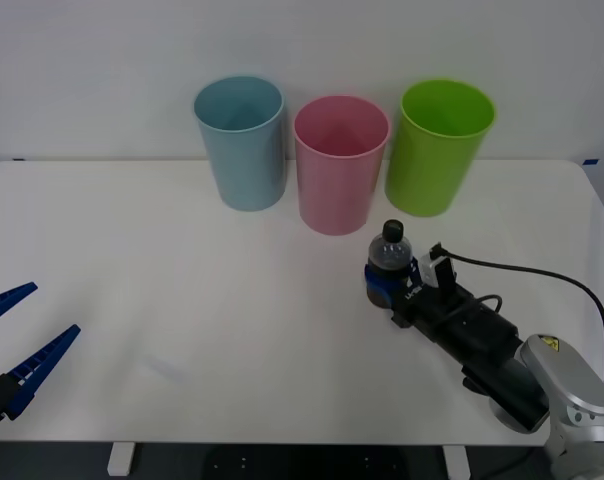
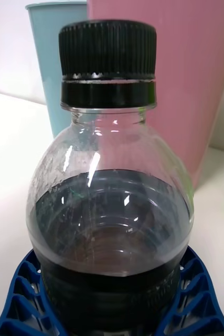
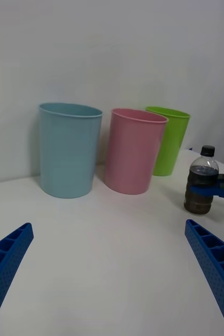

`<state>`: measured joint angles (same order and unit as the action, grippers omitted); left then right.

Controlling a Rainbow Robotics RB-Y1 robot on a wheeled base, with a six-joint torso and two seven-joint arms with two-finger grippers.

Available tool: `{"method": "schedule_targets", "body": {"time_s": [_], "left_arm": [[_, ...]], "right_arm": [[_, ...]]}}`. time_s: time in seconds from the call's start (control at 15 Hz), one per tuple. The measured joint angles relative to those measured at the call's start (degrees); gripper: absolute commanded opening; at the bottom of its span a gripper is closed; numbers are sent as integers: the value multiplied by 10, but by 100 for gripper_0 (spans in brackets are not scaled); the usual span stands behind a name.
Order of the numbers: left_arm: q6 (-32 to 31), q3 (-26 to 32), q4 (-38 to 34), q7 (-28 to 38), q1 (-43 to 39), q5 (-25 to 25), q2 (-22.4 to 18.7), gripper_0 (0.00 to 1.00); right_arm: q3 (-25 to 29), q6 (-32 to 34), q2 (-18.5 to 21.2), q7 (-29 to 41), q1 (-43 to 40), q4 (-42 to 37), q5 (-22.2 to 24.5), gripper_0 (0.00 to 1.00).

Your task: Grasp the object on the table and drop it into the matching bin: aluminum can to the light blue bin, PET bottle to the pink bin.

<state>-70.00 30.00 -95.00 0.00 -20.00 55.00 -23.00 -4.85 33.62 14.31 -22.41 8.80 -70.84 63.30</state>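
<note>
Two grippers: right gripper point(image 1: 382, 283) at work, left gripper point(image 1: 10, 338) idle at the near left table point(image 1: 182, 300) edge, ribbed blue fingers spread apart.
Right fingers: ribbed blue, clamped around the PET bottle point(image 1: 389, 265).
Bottle: upright between those fingers, clear rounded shoulder, dark liquid, ridged black cap.
Beyond the fingertips: smooth tapered pink bin point(image 1: 340, 163); light blue bin point(image 1: 242, 141) beside it.

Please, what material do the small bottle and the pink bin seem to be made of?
PET bottle: clear, glossy plastic, likely; the dark liquid shows through and highlights glint on it. Its cap looks like ribbed black plastic. Pink bin: probably matte opaque plastic, evenly coloured, smooth.
</note>
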Motion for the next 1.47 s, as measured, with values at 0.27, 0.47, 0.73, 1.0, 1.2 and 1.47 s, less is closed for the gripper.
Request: {"method": "schedule_targets", "body": {"time_s": [0.27,0.47,0.73,1.0,1.2,1.47], "left_arm": [[0,0,0,0,0,0,0,100],[0,0,0,0,0,0,0,100],[0,0,0,0,0,0,0,100],[0,0,0,0,0,0,0,100],[0,0,0,0,0,0,0,100],[0,0,0,0,0,0,0,100]], "right_arm": [[4,7,13,12,-11,-28,0,0],[5,4,35,56,-49,-91,0,0],[11,-1,66,133,-106,-192,1,0],[32,0,86,207,-145,-278,1,0],[44,2,104,265,-150,-324,1,0],[60,1,139,345,-149,-379,1,0]]}}
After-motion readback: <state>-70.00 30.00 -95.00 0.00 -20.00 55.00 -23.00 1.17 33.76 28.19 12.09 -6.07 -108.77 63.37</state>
